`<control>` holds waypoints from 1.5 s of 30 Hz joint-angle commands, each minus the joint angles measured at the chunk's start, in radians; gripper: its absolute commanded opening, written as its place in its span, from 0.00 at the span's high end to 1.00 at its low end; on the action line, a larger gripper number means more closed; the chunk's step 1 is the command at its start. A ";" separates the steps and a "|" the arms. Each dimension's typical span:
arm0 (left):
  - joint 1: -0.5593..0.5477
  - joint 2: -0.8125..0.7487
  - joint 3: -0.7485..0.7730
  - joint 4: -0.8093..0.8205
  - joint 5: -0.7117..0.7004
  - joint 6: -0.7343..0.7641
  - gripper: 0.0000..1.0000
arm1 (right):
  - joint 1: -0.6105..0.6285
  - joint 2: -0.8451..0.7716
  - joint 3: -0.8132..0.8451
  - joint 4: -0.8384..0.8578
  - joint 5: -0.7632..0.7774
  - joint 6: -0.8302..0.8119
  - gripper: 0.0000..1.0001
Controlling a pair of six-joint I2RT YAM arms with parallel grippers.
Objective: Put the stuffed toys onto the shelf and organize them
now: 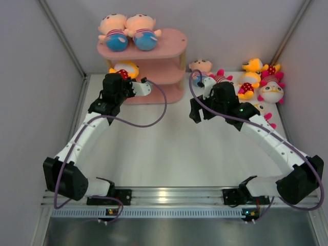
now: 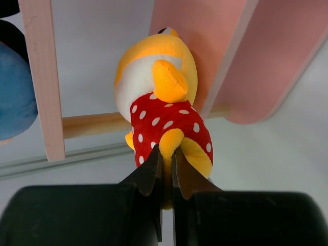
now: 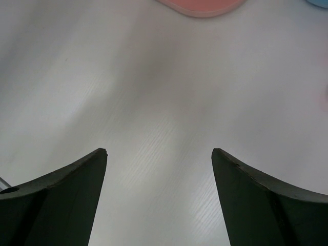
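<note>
The pink shelf (image 1: 169, 46) stands at the back. Two peach-headed stuffed toys (image 1: 115, 32) (image 1: 144, 31) in blue pants lie on its top board. My left gripper (image 2: 167, 159) is shut on the yellow foot of a yellow-orange toy (image 2: 159, 97) with a red white-dotted body. It holds that toy (image 1: 126, 67) at the shelf's left end, just under the top board, by a wooden post (image 2: 43, 77). My right gripper (image 3: 159, 154) is open with nothing between its fingers, above bare table to the right of the shelf (image 1: 196, 110).
Several more toys lie at the back right: a peach-headed one (image 1: 201, 66), pink-tufted ones (image 1: 271, 90) and yellow-orange ones (image 1: 250, 78). Grey walls close in both sides. A metal rail (image 1: 174, 197) runs along the near edge.
</note>
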 commanded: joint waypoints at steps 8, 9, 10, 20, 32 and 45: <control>-0.003 0.174 0.081 0.350 -0.148 -0.112 1.00 | -0.030 -0.078 -0.046 0.046 0.018 -0.005 0.16; -0.001 0.205 0.092 0.358 -0.154 -0.120 1.00 | -0.030 -0.081 -0.054 0.046 0.016 -0.005 0.16; 0.003 0.220 0.103 0.359 -0.157 -0.139 1.00 | -0.031 -0.084 -0.055 0.046 0.016 -0.006 0.16; 0.007 0.323 0.141 0.361 -0.165 -0.207 1.00 | -0.053 -0.118 -0.086 0.049 0.019 0.006 0.15; 0.017 0.317 0.127 0.386 -0.144 -0.199 0.50 | -0.066 -0.119 -0.094 0.040 0.002 0.010 0.15; 0.013 0.104 0.123 0.007 -0.012 -0.233 0.02 | -0.105 -0.149 -0.140 0.066 -0.009 0.073 0.10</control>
